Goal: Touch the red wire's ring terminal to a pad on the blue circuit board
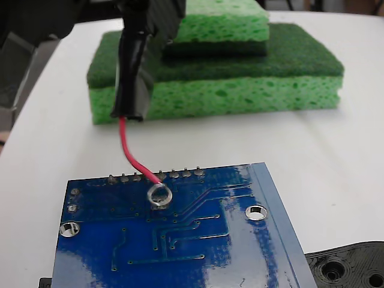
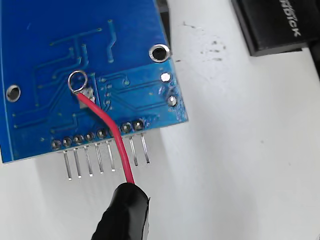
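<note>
The blue circuit board (image 1: pixel 180 252) lies flat at the bottom of the fixed view and fills the upper left of the wrist view (image 2: pixel 50 40). The red wire (image 1: pixel 129 153) drops out of a black taped sleeve (image 1: pixel 131 72) and curves onto the board. Its ring terminal (image 1: pixel 159 195) rests on the board's blue surface just in front of the row of solder dots, among thin traces (image 2: pixel 77 81). My gripper (image 1: pixel 144 9) shows only as a dark body at the top edge, shut around the sleeve that carries the wire (image 2: pixel 107 125).
Stacked green sponges (image 1: pixel 240 72) stand behind the board. A black perforated plate (image 1: pixel 348 267) lies at the board's right corner. Header pins (image 2: pixel 105 160) stick out past the board's edge onto the white table. A black box (image 2: pixel 275 25) sits at the wrist view's upper right.
</note>
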Controlling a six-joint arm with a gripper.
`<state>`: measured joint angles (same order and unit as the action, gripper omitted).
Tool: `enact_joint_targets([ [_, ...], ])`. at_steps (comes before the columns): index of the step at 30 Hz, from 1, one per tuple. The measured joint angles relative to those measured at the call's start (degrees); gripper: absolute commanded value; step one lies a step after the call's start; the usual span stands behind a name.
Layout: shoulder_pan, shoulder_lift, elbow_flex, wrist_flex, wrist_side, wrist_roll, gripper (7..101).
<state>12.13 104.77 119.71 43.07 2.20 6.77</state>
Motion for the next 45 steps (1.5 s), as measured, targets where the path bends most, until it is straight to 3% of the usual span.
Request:
enact_joint_targets([
  [35, -0.18, 0.0, 0.09, 0.35, 0.26, -0.09, 100.3],
  [41, -1.32, 6.42, 0.79, 0.97, -0.35, -1.58, 100.3],
  [45, -1.32, 12.39, 4.48, 0.62, -3.78, -5.27, 100.3],
])
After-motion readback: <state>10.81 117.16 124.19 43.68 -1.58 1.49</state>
